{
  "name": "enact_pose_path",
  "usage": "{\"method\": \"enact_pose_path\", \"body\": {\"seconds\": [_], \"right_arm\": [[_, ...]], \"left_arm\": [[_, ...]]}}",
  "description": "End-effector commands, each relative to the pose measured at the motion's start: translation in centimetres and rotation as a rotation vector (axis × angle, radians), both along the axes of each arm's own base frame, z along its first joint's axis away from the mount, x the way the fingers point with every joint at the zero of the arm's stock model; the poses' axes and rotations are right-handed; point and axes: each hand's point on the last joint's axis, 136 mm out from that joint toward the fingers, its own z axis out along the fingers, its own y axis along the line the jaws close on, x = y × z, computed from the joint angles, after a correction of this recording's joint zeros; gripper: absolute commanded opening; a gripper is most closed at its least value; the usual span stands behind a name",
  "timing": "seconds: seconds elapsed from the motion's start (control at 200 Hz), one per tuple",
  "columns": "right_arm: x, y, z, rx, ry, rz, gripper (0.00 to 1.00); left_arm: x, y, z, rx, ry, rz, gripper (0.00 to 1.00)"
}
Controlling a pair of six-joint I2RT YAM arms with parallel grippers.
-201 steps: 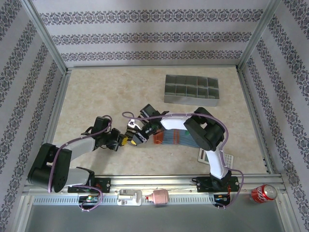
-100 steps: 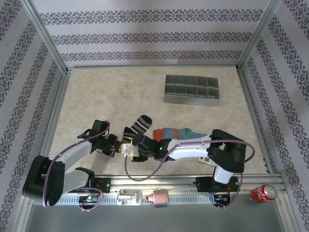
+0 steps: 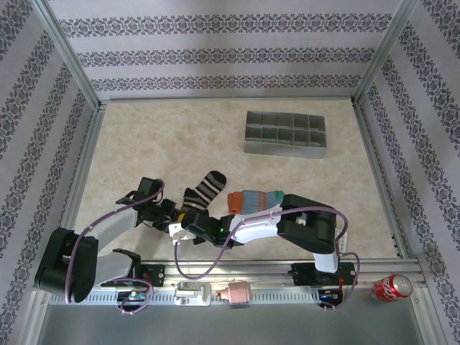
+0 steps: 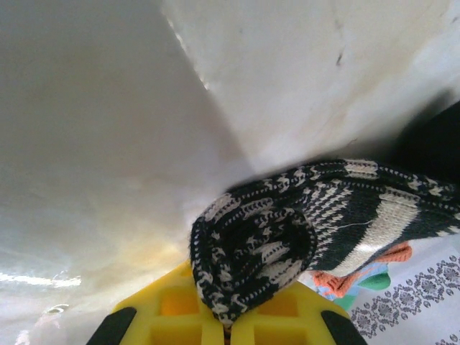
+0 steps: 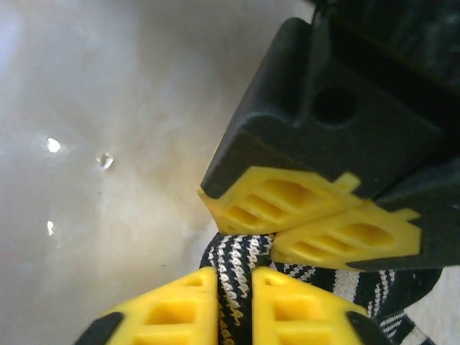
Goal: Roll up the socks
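At the near edge, a red soda can (image 3: 392,287) stands upright at the right end of the metal rail (image 3: 273,295) that runs in front of the two arm bases. Just beyond, both arms reach low over the beige tabletop (image 3: 158,144) and meet left of centre. The left fingers (image 4: 194,323), yellow-tipped, are clamped together on the bunched cuff end of the black sock with beige stripes (image 3: 205,188), the knit bulging up from between them in the left wrist view. The right fingers (image 5: 277,305) are pinched on the same sock. A narrow strip of black-and-white knit is squeezed between them, while the left arm's yellow tips press in from directly above, almost touching. From that shared grip the striped sock runs away from the arms across the tabletop, angling slightly to the right, with its far end lying flat and free. Just to its right, and apart from it in the overhead view, the blue-teal sock (image 3: 255,199) lies crosswise on the tabletop, its orange cuff pointing left toward the striped sock and its green toe to the right, near the right arm's forearm. Neither pair of fingers touches it. Farther back, well apart from the socks, a grey compartment tray (image 3: 285,133) sits right of centre with two rows of open cells. Grey-patterned walls (image 3: 215,54) framed in aluminium enclose the tabletop at the back and on both sides.
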Motion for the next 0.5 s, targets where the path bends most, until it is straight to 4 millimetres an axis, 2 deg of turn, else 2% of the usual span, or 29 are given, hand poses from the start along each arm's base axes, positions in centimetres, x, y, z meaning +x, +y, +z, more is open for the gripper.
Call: {"method": "enact_pose_path", "body": {"seconds": [0.0, 0.06, 0.18, 0.31, 0.39, 0.495], "right_arm": [[0.9, -1.3, -2.1, -0.048, 0.065, -0.061, 0.01], [1.0, -2.1, -2.7, -0.054, 0.129, -0.093, 0.00], [0.3, -3.2, -3.6, -0.055, 0.284, -0.109, 0.00], [-0.2, -3.9, -4.3, -0.042, 0.473, -0.133, 0.00], [-0.1, -4.1, -4.5, -0.019, 0.593, -0.167, 0.00], [-0.1, -4.2, -4.5, 0.012, 0.715, -0.192, 0.00]], "left_arm": [[-1.9, 1.0, -1.4, 0.054, 0.095, 0.019, 0.00], [-1.5, 1.1, -1.0, 0.053, 0.074, 0.023, 0.01], [-0.7, 1.5, 0.0, 0.045, 0.027, 0.041, 0.31], [0.1, 2.5, 1.3, 0.054, -0.016, 0.066, 0.53], [0.4, 3.1, 1.9, 0.065, -0.040, 0.082, 0.59], [0.9, 3.5, 2.3, 0.068, -0.082, 0.093, 0.61]]}}
